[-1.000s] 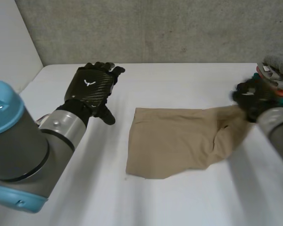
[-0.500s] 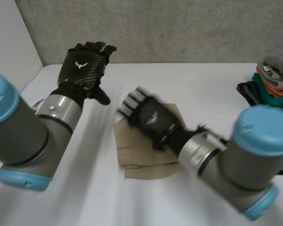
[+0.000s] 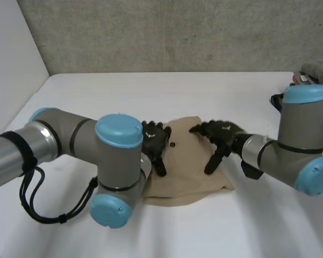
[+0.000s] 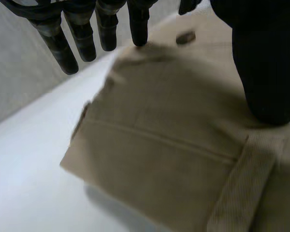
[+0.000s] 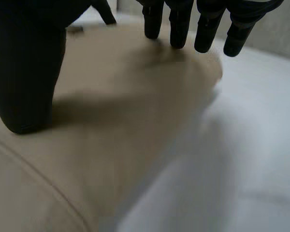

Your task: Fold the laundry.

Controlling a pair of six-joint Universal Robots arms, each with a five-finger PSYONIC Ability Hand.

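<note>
White table (image 3: 215, 88) before rough grey wall (image 3: 177, 32), white panel (image 3: 11, 59) alongside.

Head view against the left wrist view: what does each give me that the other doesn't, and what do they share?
Head view adds: both arms, the right hand spread open on the right half of the tan garment, and the clothes pile at the right edge of the table. Left wrist view adds: a stitched seam and a ribbed band near the thumb. Shared: the left hand, open, fingers on the garment, with a small button beside them.
</note>
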